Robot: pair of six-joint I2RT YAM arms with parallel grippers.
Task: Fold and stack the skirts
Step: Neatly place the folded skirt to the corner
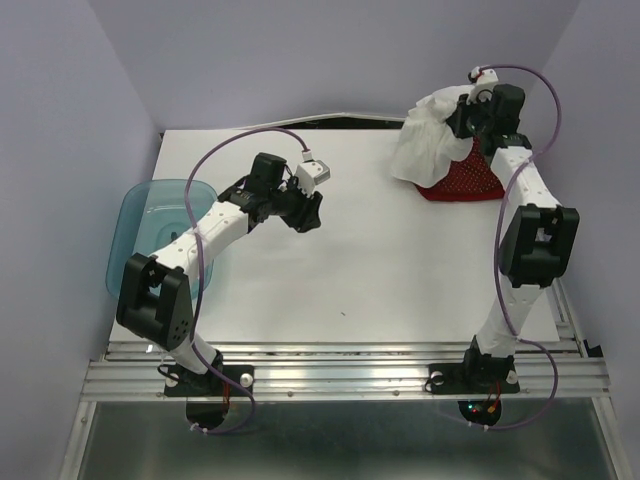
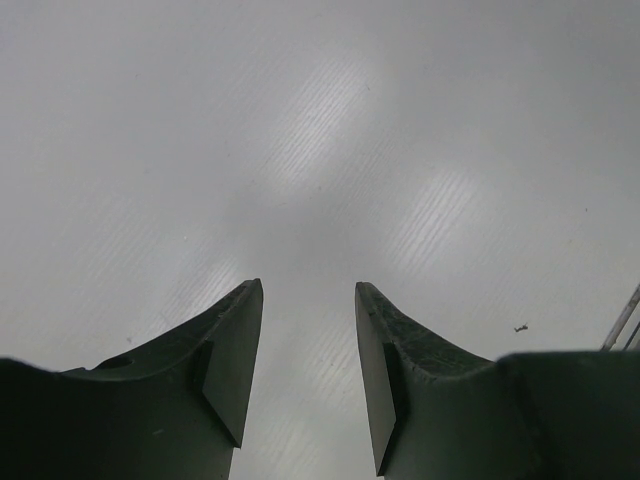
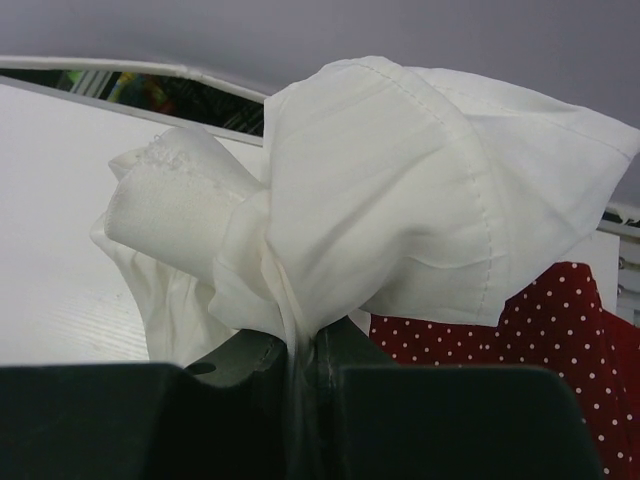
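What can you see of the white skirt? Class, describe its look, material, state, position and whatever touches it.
The white skirt is thin, plain, wrinkled cloth with a stitched seam and a gathered, textured band at one side. It is bunched up and lifted near the far right corner of the table, with a fold pinched in the shut right pincer. Its lower folds hang down onto the red polka-dot skirt lying beneath it.
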